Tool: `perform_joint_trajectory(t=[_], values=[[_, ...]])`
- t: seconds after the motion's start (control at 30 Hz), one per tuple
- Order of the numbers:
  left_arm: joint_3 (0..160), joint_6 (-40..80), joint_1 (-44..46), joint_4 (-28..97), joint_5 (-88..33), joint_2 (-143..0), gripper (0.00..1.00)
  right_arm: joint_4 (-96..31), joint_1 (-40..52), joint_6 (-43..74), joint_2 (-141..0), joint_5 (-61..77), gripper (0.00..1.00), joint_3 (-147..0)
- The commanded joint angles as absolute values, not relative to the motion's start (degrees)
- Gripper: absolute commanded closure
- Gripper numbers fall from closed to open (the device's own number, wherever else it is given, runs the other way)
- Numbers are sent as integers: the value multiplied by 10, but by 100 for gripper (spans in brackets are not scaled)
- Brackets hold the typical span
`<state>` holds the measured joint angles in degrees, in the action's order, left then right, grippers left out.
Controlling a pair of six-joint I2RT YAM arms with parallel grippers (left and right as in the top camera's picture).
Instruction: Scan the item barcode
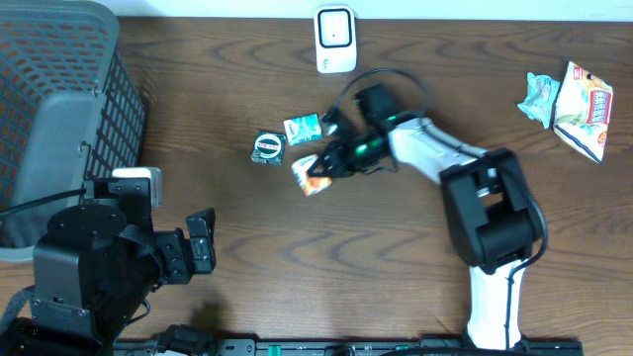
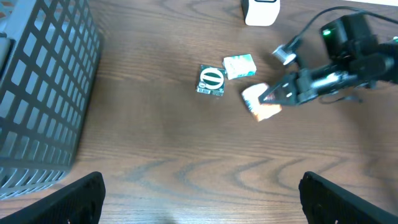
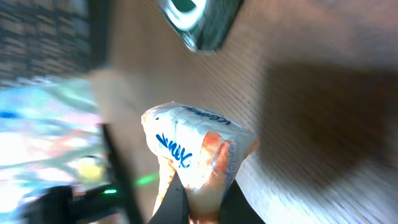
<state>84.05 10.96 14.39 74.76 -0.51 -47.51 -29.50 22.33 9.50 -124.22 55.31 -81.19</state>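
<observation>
Overhead item: orange-and-white packet (image 1: 309, 178) near desk (image 1: 376, 267) centre
Right tool (image 1: 322, 169): closed on the packet's end
Left tool (image 1: 205, 240): jaws fully apart, empty, near front-left desk corner

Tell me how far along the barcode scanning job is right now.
Done: the right gripper is shut on the white and orange packet, pinching one end. In hand: the packet is beside a green packet, well short of the white scanner. Left: carrying it to the scanner and showing the barcode. The left gripper is open and holds nothing.
</observation>
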Motion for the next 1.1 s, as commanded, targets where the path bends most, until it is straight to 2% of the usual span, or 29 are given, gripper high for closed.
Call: perform_joint_trajectory(t=[0.0, 0.17, 0.57, 1.07], values=[[846, 117, 142, 748, -4, -475, 2, -293, 173, 84, -1224, 761, 99, -809], [846, 117, 142, 748, -4, -475, 2, -293, 113, 17, -1224, 894, 99, -809], [846, 117, 142, 748, -4, -475, 2, -296, 70, 42, -1199, 895, 99, -809], [846, 117, 142, 748, -4, -475, 2, -288, 44, 51, -1038, 895, 99, -809]])
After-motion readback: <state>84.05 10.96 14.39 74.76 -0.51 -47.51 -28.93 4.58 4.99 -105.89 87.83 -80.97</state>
